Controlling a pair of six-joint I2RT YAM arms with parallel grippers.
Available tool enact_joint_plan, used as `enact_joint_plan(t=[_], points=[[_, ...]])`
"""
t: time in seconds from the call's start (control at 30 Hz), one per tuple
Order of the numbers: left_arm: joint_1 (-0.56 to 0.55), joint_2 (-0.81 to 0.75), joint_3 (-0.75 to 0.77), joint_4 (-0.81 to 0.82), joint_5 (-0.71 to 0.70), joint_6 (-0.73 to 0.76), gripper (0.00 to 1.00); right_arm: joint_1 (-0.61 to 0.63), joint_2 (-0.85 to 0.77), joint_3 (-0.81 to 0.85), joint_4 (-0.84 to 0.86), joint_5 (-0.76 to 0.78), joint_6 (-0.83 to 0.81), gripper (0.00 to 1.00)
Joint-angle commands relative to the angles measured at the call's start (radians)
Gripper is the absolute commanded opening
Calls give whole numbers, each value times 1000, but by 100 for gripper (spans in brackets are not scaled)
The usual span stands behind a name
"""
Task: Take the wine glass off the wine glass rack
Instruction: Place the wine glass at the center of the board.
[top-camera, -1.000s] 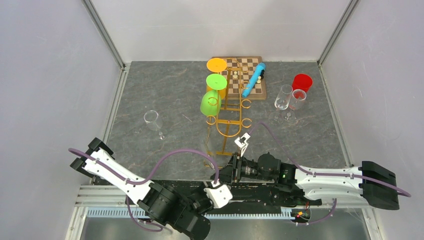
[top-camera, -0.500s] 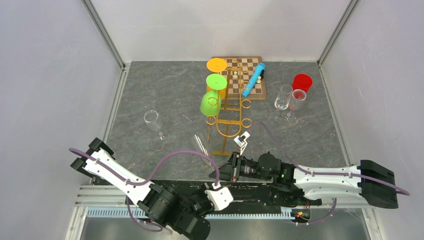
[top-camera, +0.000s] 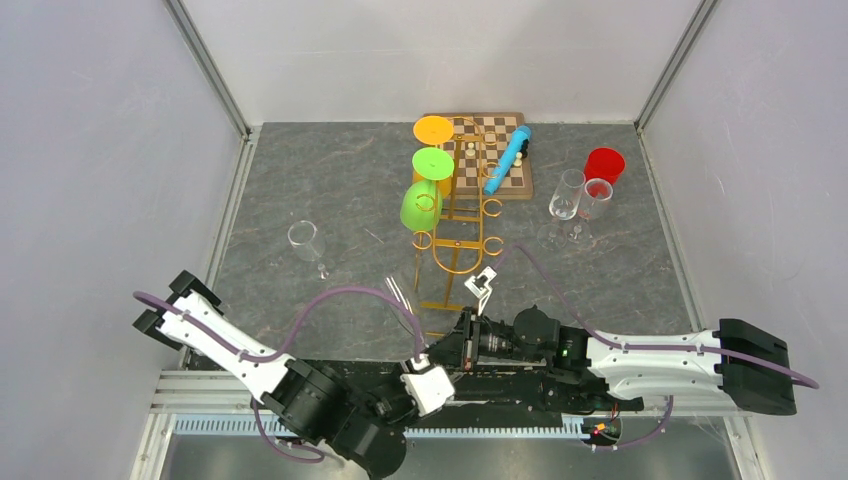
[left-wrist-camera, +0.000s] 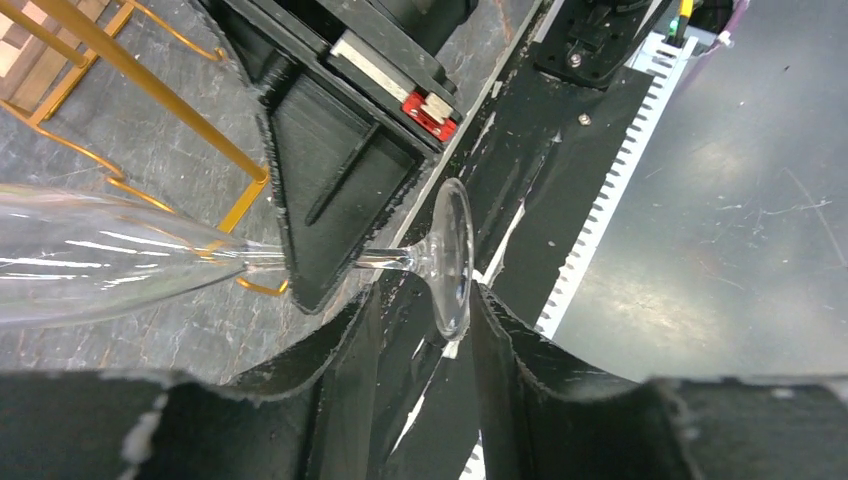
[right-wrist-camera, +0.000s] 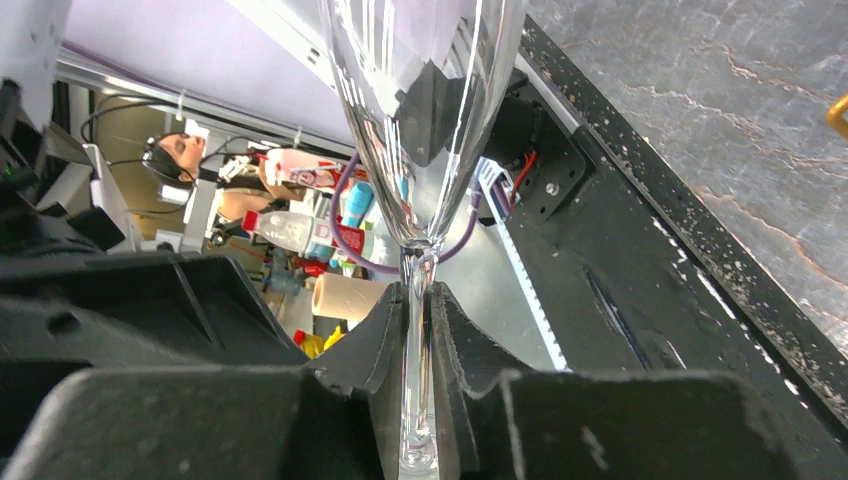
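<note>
Gripping wine glass (right-wrist-camera: 420, 120) by stem, right end effector (right-wrist-camera: 417, 300) closed, left end effector (left-wrist-camera: 425, 300) parted around foot

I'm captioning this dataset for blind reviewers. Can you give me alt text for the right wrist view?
A clear wine glass has its thin stem clamped between the black fingers of the right gripper, the bowl rising out of the top of the frame. To the right lie a black rail and the grey marbled table.
</note>
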Motion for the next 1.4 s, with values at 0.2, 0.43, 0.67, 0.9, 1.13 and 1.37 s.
enact_joint_plan(t=[0.2,0.43,0.67,0.9,1.13,1.37], points=[[111,-99,-61,149,96,51,52,9,-55,42,-101,-1,-221,0],[286,-198,-137,299,296,121,56,9,-113,85,-289,41,-432,0],[452,-228,-120,321,460,134,60,9,-134,141,-467,74,-626,0],[624,-246,-114,336,635,111,62,9,-138,168,-590,100,-706,0],[765,-248,-121,332,754,98,63,9,-195,174,-675,151,-764,0],[777,-300,-126,302,758,84,63,9,-269,186,-747,223,-803,0]])
